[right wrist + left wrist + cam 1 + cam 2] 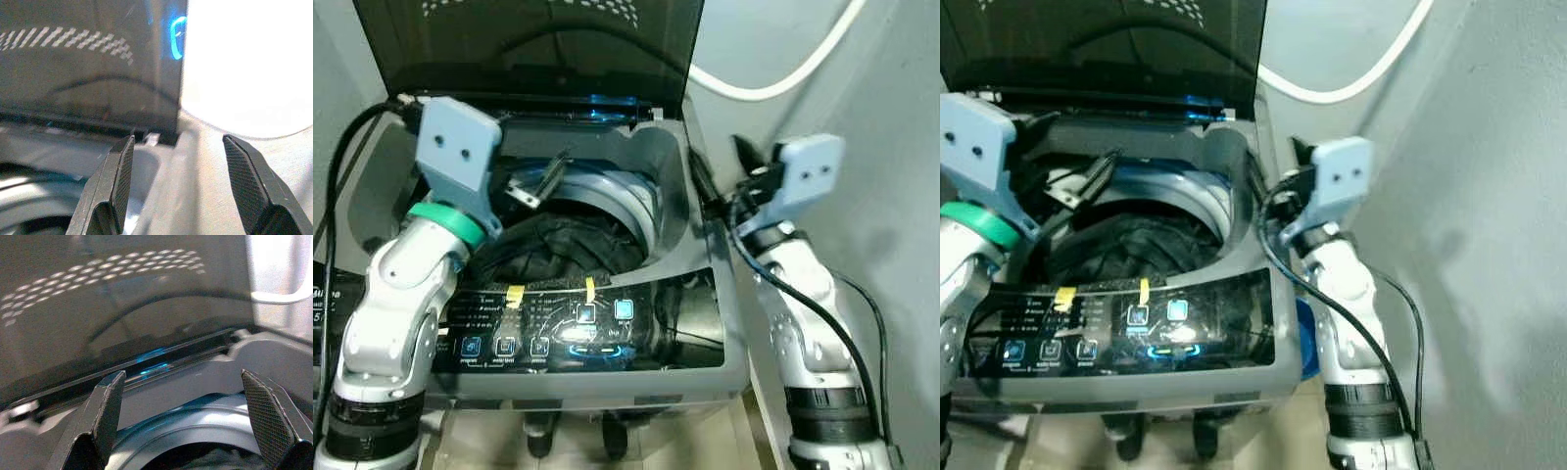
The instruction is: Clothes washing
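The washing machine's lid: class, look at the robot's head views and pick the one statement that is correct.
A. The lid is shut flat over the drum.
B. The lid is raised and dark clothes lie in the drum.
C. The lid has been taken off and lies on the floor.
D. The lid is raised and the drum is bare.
B: the lid stands up behind the opening, and dark clothes lie in the drum below it.

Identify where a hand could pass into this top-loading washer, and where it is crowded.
Free: the right half of the round drum opening, bordered by the grey tub rim and the raised dark lid. Crowded: the left side, where the left gripper hangs with fingers open above the dark clothes; the right gripper stands by the right edge.
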`<state>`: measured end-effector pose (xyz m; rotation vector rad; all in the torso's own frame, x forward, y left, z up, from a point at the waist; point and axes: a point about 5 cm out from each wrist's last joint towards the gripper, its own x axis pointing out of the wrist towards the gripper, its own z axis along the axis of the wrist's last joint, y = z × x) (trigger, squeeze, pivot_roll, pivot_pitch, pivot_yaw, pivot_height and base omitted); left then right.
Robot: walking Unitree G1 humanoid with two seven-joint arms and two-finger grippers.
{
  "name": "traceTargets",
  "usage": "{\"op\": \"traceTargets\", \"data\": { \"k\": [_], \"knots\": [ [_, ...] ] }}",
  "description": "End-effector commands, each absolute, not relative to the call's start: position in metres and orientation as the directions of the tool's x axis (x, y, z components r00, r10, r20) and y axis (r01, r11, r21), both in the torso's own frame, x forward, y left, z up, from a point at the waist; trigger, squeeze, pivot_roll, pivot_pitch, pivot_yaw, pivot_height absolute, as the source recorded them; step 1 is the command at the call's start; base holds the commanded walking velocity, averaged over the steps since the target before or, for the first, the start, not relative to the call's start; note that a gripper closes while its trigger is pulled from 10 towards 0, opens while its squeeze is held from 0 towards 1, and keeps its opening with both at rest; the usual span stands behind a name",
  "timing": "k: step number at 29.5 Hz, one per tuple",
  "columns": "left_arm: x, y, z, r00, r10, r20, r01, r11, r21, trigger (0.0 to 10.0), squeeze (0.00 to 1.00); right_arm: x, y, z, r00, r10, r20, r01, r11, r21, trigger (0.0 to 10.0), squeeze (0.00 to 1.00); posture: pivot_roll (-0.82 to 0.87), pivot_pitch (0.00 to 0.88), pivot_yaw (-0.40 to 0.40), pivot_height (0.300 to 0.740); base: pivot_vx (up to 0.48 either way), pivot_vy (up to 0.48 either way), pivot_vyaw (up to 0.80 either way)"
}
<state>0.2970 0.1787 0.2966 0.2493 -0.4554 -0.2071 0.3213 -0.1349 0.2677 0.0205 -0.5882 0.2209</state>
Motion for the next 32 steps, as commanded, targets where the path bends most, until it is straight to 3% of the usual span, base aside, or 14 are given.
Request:
{"op": "traceTargets", "data": {
  "k": [1, 14, 26, 32],
  "knots": [
    [0.299, 0.181, 0.292, 0.886, -0.223, 0.406, 0.118, 0.956, 0.269, 10.0, 0.0, 0.316, -0.138, 0.269, 0.8, 0.168, 0.576, -0.176, 0.983, -0.044, 10.0, 0.0, 0.18, 0.047, -0.01, 0.74, 0.0, 0.0, 0.0],
    [0.313, 0.183, 0.291, 0.886, -0.112, 0.451, 0.011, 0.975, 0.221, 10.0, 0.0, 0.326, -0.151, 0.26, 0.813, 0.015, 0.581, 0.004, 0.999, -0.032, 10.0, 0.0, 0.16, 0.0, -0.017, 0.74, 0.0, 0.0, 0.0],
    [0.321, 0.18, 0.29, 0.885, -0.076, 0.46, -0.019, 0.98, 0.199, 10.0, 0.0, 0.331, -0.146, 0.257, 0.834, 0.029, 0.552, -0.019, 1.0, -0.023, 10.0, 0.0, 0.14, 0.004, -0.023, 0.74, 0.0, 0.0, 0.0],
    [0.322, 0.178, 0.289, 0.885, -0.073, 0.46, -0.021, 0.981, 0.195, 10.0, 0.0, 0.331, -0.144, 0.256, 0.833, 0.033, 0.553, -0.019, 0.999, -0.03, 10.0, 0.0, 0.14, 0.012, -0.022, 0.74, -0.306, 0.0, 0.0]
  ]
}}
